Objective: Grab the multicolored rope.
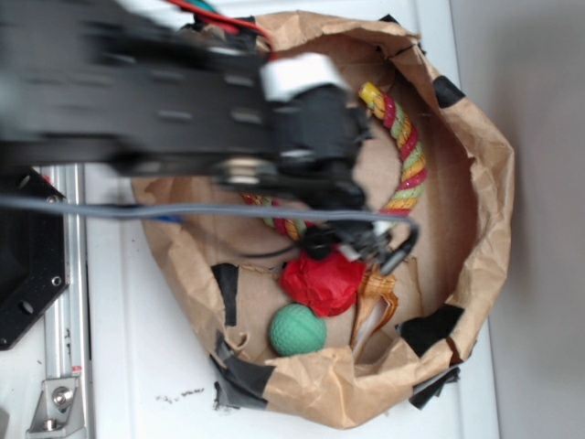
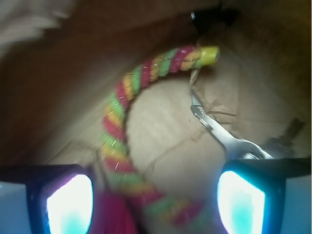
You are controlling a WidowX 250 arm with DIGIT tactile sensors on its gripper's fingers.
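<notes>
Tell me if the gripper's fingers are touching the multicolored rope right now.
Apart. In the wrist view the two fingers stand wide open on either side of the multicolored rope, with brown paper showing between each pad and the rope.

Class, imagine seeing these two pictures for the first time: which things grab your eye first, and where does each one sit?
The multicolored rope curves through the upper middle of the brown paper bag. The open pincer hangs just over the rope's lower bend. The red paper ball and the green ball sit near the bag's lower edge.

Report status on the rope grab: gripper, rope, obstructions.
Gripper open, fingers either side of the multicolored rope, not closed on it. Rope lies curved on the paper bag floor. Silver metal tool lies close beside the right finger; red paper ball nearby.
</notes>
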